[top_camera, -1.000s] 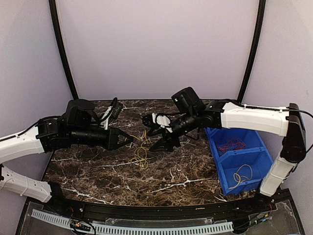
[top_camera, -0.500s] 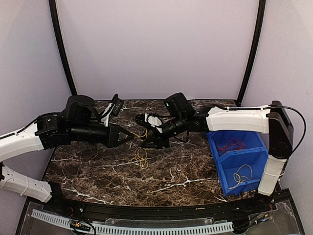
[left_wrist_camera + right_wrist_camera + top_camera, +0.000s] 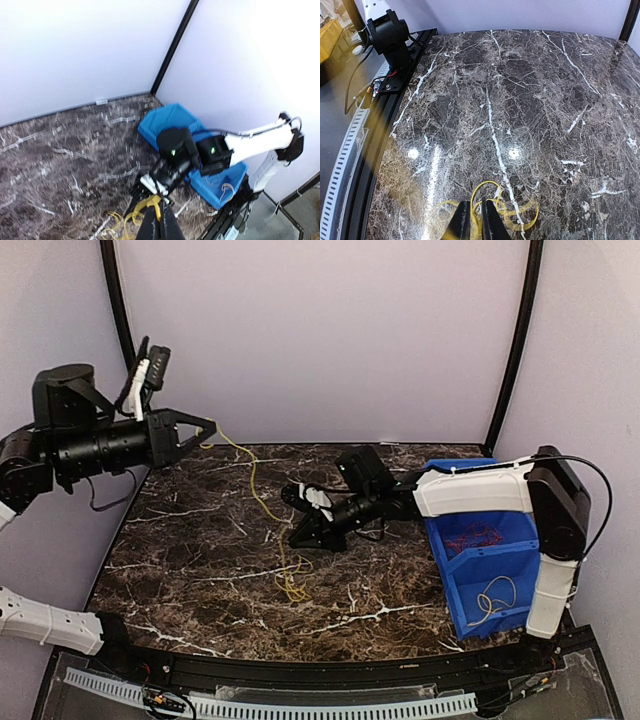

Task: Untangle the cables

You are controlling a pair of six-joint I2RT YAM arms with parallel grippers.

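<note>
A yellow cable point(image 3: 255, 490) runs from my raised left gripper point(image 3: 212, 426) down to a loose coil point(image 3: 292, 582) on the marble table. The left gripper is shut on the cable's upper end, high over the table's far left; in the left wrist view its fingers point(image 3: 160, 222) pinch the yellow strand point(image 3: 152, 201). My right gripper point(image 3: 298, 537) hovers over the table just above the coil. In the right wrist view its jaws point(image 3: 476, 220) stand narrow, with the yellow loop point(image 3: 486, 183) showing between them. No other cable lies on the table.
A blue bin point(image 3: 455, 585) stands at the right edge, holding red cables point(image 3: 475, 537) in its middle compartment and a pale cable point(image 3: 495, 595) in the near one. Black frame posts rise at both back corners. A slotted rail point(image 3: 300, 708) runs along the front.
My left gripper has risen and swung back to the far left, drawing the yellow cable out into a long line. The right gripper dropped towards the table and narrowed its jaws near the coil.
</note>
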